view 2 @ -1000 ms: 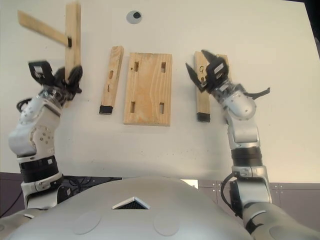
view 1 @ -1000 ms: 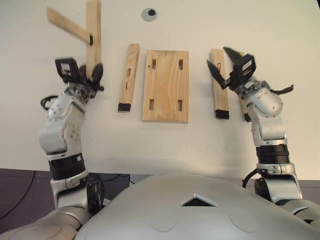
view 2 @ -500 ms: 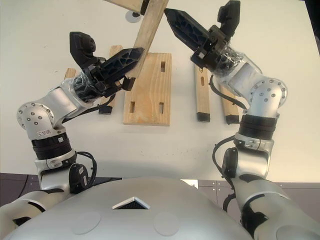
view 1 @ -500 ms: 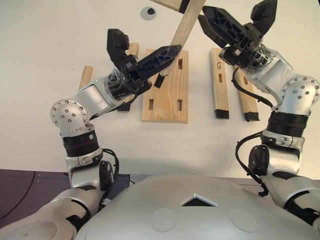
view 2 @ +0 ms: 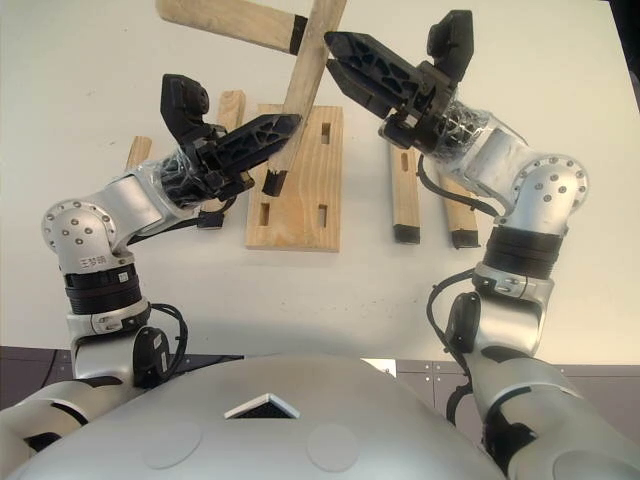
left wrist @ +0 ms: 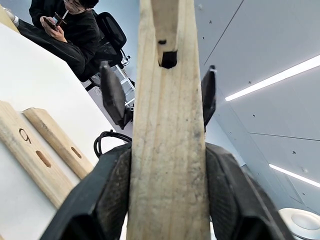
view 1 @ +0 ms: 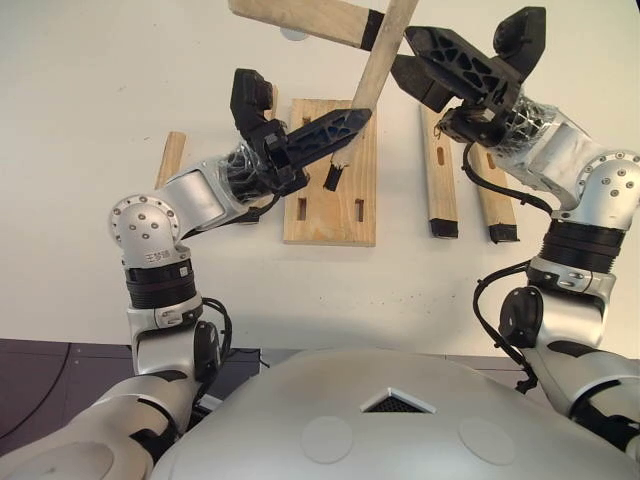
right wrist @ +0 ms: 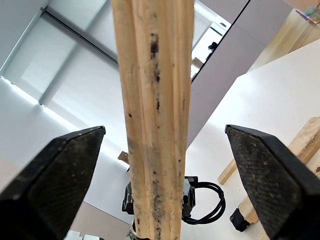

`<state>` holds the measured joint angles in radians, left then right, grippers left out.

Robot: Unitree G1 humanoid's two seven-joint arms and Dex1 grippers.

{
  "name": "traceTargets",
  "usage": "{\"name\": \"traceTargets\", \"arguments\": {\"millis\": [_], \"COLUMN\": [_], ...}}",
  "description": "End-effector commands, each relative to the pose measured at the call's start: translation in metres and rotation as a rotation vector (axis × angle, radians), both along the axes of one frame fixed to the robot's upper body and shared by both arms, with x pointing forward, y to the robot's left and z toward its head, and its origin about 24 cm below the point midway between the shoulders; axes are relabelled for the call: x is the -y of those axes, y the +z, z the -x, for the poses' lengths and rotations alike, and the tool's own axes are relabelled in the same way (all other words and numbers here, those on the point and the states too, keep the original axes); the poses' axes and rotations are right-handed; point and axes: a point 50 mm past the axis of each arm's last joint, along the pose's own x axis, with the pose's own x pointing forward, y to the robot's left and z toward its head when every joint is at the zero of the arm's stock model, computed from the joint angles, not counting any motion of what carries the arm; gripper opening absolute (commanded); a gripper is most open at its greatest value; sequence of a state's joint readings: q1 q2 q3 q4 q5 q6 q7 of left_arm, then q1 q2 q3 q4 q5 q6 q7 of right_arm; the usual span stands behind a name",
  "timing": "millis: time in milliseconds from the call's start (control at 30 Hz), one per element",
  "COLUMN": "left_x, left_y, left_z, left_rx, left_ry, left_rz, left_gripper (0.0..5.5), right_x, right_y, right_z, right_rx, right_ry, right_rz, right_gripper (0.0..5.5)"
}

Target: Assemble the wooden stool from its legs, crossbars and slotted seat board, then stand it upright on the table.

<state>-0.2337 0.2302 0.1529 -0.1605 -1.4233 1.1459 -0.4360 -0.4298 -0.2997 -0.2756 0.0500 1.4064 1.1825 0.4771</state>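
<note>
My left gripper (view 1: pixel 350 125) is shut on a wooden leg (view 1: pixel 378 62) with a crossbar (view 1: pixel 300 18) fixed near its top. It holds the leg tilted in the air above the slotted seat board (view 1: pixel 320 215), with the black-tipped foot hanging well above the board. In the left wrist view the leg (left wrist: pixel 167 150) is clamped between both fingers. My right gripper (view 1: pixel 400 48) is open and straddles the leg's upper part. The right wrist view shows clear gaps on either side of the leg (right wrist: pixel 155 100).
Two loose legs (view 1: pixel 438 170) (view 1: pixel 490 200) lie right of the board. Another leg (view 1: pixel 170 160) lies at the left, and one more (view 2: pixel 230 105) is partly hidden behind my left arm. The table (view 1: pixel 80 120) is white, and its front edge runs close to me.
My left arm has swung the leg and crossbar from the far left to above the seat board. My right gripper has risen from the loose legs and opened wider around the leg's upper part.
</note>
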Motion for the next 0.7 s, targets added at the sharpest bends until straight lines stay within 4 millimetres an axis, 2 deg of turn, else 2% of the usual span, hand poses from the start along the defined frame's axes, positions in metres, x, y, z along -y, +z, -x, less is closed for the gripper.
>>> {"name": "traceTargets", "arguments": {"millis": [33, 267, 400, 700], "left_x": [0.001, 0.003, 0.005, 0.003], "left_y": [-0.005, -0.005, -0.003, -0.007], "left_z": [0.002, 0.007, 0.008, 0.010], "left_rx": [-0.002, 0.019, 0.030, 0.024], "left_ry": [-0.008, -0.036, -0.043, -0.054], "left_rz": [-0.028, -0.019, -0.014, -0.036], "left_gripper": [1.99, 1.99, 1.99, 1.99], "right_x": [0.003, -0.003, -0.005, -0.003], "right_y": [0.007, -0.001, -0.010, -0.008], "right_z": [-0.001, -0.002, -0.002, -0.004], "right_rx": [0.024, -0.004, -0.037, -0.045], "right_ry": [0.008, 0.050, 0.064, 0.073], "right_rz": [0.032, 0.102, 0.139, 0.105], "right_gripper": [4.42, 4.42, 3.80, 2.27]}}
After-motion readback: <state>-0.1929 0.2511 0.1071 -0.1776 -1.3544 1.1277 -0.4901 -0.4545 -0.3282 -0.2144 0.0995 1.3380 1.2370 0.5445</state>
